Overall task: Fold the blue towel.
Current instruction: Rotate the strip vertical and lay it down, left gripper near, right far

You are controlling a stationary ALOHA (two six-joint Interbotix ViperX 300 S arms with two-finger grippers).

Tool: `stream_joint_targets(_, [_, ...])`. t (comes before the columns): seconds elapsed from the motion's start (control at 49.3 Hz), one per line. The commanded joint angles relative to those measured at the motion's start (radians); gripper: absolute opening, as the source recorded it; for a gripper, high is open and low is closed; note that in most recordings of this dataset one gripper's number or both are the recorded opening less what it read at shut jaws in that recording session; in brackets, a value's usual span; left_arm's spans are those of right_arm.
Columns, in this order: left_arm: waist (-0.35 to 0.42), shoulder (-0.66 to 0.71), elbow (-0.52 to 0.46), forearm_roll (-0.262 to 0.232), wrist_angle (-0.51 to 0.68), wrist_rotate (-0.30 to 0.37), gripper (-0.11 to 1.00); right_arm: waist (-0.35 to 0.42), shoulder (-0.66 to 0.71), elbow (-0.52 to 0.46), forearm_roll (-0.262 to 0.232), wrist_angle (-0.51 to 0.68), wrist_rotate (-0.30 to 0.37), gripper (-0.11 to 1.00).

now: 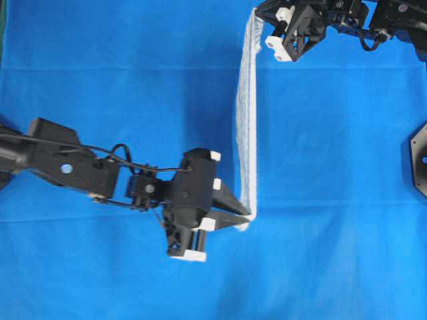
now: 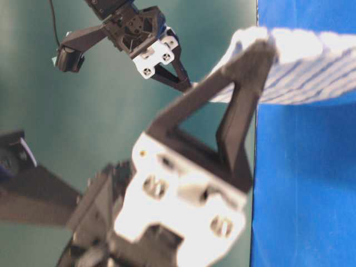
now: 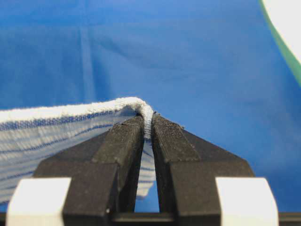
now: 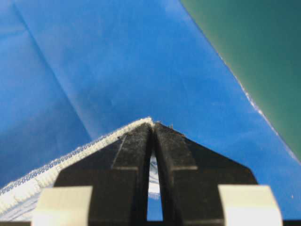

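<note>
The blue towel (image 1: 245, 120), white with thin blue stripes, hangs off the table, stretched taut between my two grippers. From overhead it shows as a narrow strip, seen nearly edge-on. My left gripper (image 1: 244, 217) is shut on its near corner; the hem (image 3: 147, 120) is pinched between the black fingers (image 3: 123, 141). My right gripper (image 1: 261, 15) is shut on the far corner at the top of the overhead view, with the towel's edge (image 4: 70, 153) running off to the left from the fingertips. At table level the towel (image 2: 311, 72) spreads out behind the left gripper (image 2: 266, 50).
A plain solid-blue tablecloth (image 1: 120, 80) covers the table under both arms. A black base plate (image 1: 419, 159) sits at the right edge. A green surface (image 4: 254, 47) lies beyond the cloth's edge.
</note>
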Motion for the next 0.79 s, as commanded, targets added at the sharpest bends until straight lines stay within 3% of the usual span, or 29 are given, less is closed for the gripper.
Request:
stream_joint_targets(0.0, [0.006,0.021,-0.078,0.002,-0.014,0.015,0.04,-0.008,-0.051,0.015,-0.003,-0.003,0.0,0.04])
stream_joint_targets(0.223, [0.023,0.126,-0.206,0.002,-0.014,0.038,0.04,-0.018,-0.123,0.089,-0.003,0.012,0.005,0.04])
stream_joint_targets(0.365, [0.029,0.156,-0.227,0.002,-0.014,0.038,0.04,-0.018,-0.124,0.091,-0.003,0.025,0.003,0.04])
stream_joint_targets(0.588, [0.029,0.135,-0.169,0.0,-0.009,0.023,0.04,-0.017,-0.061,0.037,-0.003,0.018,0.0,0.04])
stream_joint_targets(0.771, [0.026,0.084,-0.041,-0.009,-0.046,0.005,0.04,0.0,0.04,-0.035,-0.003,0.008,-0.002,0.04])
